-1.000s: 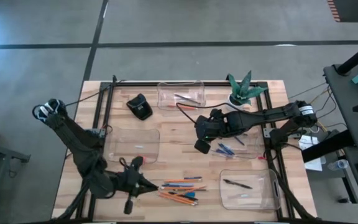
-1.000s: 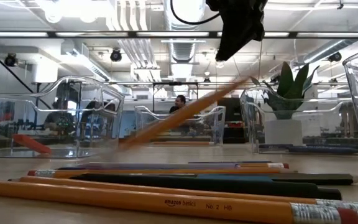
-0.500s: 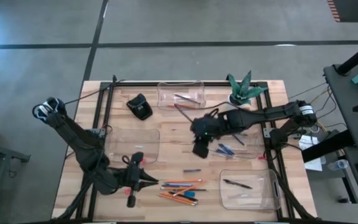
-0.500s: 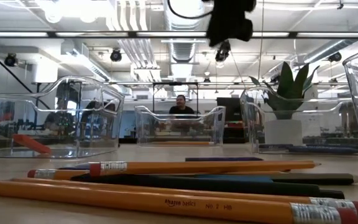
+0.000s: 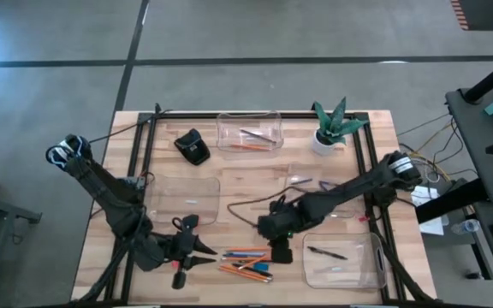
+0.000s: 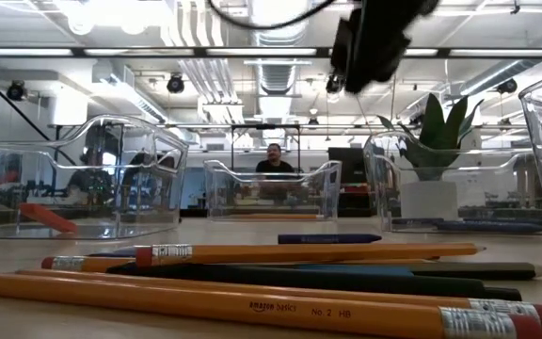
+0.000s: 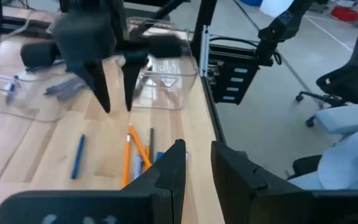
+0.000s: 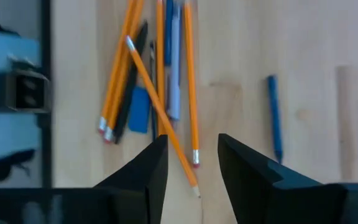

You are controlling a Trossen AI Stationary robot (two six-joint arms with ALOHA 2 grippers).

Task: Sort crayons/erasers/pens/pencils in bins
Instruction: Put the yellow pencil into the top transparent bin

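Orange pencils (image 8: pixel 160 68), a black pen (image 8: pixel 129 93) and a light blue eraser (image 8: pixel 140 109) lie in a loose pile (image 5: pixel 246 262) near the table's front edge. One blue crayon (image 8: pixel 273 115) lies flat on the wood, apart from the pile. My right gripper (image 8: pixel 192 142) hangs open above the pile's right part (image 5: pixel 278 251), fingers pointing down, touching nothing. At the pile's left end my left gripper (image 7: pixel 197 165) stands open and empty (image 5: pixel 209 254). Clear bins stand at the far middle (image 5: pixel 222 128), the left (image 5: pixel 157 201) and the near right (image 5: pixel 371 274), the last with a black pen (image 5: pixel 326 252).
A black lump-shaped object (image 5: pixel 193 147) and a potted plant (image 5: pixel 330 128) stand at the far side. Black frame rails (image 5: pixel 148 162) run along the table's left and right. Bare wood lies between the bins in the middle. A person sits in the room beyond the table (image 6: pixel 273 160).
My right gripper has swung from the table's middle toward the near edge and down, tipping its fingers downward over the pile. The orange pencil that slanted up from the pile now lies flat on it.
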